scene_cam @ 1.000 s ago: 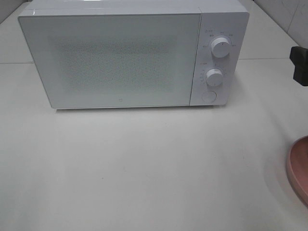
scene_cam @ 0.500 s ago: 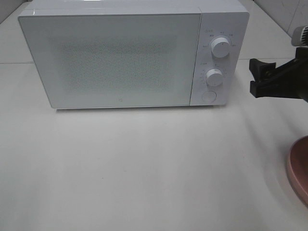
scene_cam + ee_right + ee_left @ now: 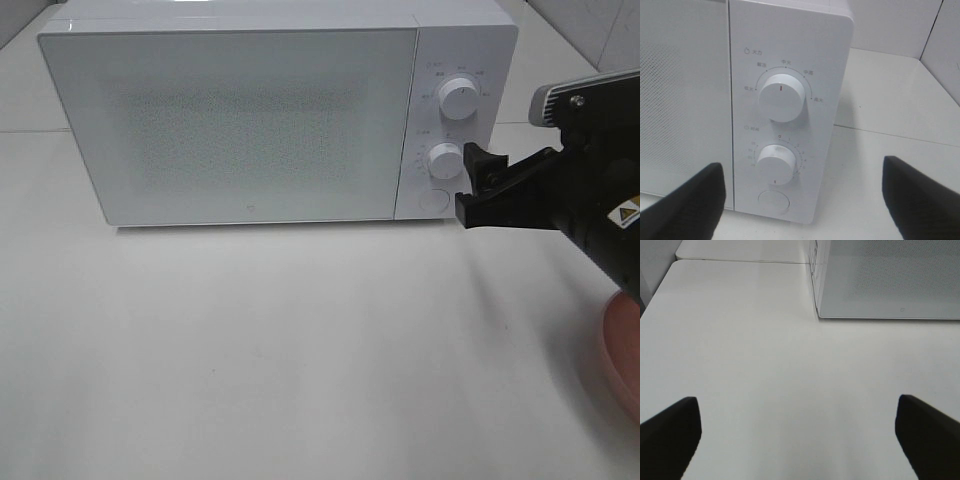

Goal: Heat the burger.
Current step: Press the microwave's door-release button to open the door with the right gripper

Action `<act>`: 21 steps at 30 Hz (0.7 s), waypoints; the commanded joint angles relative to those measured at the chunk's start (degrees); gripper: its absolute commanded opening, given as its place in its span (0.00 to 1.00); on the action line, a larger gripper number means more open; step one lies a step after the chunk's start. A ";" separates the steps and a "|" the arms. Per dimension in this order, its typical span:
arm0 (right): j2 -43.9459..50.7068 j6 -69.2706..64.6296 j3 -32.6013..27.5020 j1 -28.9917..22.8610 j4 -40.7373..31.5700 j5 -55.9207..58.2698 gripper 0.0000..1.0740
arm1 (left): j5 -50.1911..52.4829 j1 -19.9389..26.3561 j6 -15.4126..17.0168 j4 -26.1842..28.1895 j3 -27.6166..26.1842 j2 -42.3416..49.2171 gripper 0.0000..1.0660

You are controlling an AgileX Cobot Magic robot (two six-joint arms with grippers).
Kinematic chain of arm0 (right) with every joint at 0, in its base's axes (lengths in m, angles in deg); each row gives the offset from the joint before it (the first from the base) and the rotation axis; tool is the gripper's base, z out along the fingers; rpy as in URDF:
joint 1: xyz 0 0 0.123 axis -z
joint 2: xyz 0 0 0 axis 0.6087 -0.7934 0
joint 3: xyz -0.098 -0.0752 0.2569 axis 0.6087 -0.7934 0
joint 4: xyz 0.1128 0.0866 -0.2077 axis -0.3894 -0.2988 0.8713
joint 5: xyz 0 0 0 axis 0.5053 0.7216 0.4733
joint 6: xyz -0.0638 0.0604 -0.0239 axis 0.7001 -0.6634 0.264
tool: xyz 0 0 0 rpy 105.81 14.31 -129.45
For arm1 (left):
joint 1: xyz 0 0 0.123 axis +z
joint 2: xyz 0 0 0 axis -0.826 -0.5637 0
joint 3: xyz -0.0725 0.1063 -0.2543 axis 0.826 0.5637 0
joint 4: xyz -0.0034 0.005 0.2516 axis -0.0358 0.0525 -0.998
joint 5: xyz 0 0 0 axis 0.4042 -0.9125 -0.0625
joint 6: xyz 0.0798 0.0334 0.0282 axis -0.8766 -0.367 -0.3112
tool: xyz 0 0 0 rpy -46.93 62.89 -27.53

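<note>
Burger: we find it in none of the three views, so we cannot say where it lies.
Microwave (image 3: 250, 120): it is white and stands at the back of the worktop (image 3: 300, 350). Its door (image 3: 230, 125) is shut, and the speckled window shows us nothing of the inside.
Control panel (image 3: 455, 60): it runs down the right end of the microwave's front. We see an upper knob (image 3: 458, 100), a lower knob (image 3: 445, 160) beneath it, and a round button (image 3: 433, 200) lowest of all.
Right fingers (image 3: 478, 163): they are black, spread wide and hold nothing. They sit close in front of the panel, level with the lower knob and the button. In the right wrist view both knobs and the button show between them. We cannot tell whether a tip touches the panel.
Right arm (image 3: 590, 160): it is black with a yellow warning label (image 3: 628, 212), and it reaches in from the right edge of the high view.
Pink plate (image 3: 622, 350): it lies on the worktop at the right edge, partly hidden under the arm and cut off by the frame.
Left fingers (image 3: 670, 435): they are spread wide and empty over bare worktop. The microwave's lower front corner lies ahead of them. We do not see them in the high view.
</note>
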 commanded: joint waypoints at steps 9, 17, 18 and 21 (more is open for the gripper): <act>-1.83 -10.71 0.06 -4.81 -7.05 -2.12 0.66 | 0.00 -0.34 -0.40 0.40 0.00 0.86 0.92; -1.83 -38.10 0.06 -4.81 -7.10 -1.83 0.45 | 0.00 -0.34 -0.40 0.40 0.00 0.86 0.92; -1.83 -45.72 0.06 -4.81 -7.10 -1.78 0.37 | 0.00 -0.34 -0.40 0.40 0.00 0.86 0.92; -1.83 -48.64 0.06 -4.81 -7.10 -1.72 0.34 | 0.00 -0.34 -0.40 0.40 0.00 0.86 0.92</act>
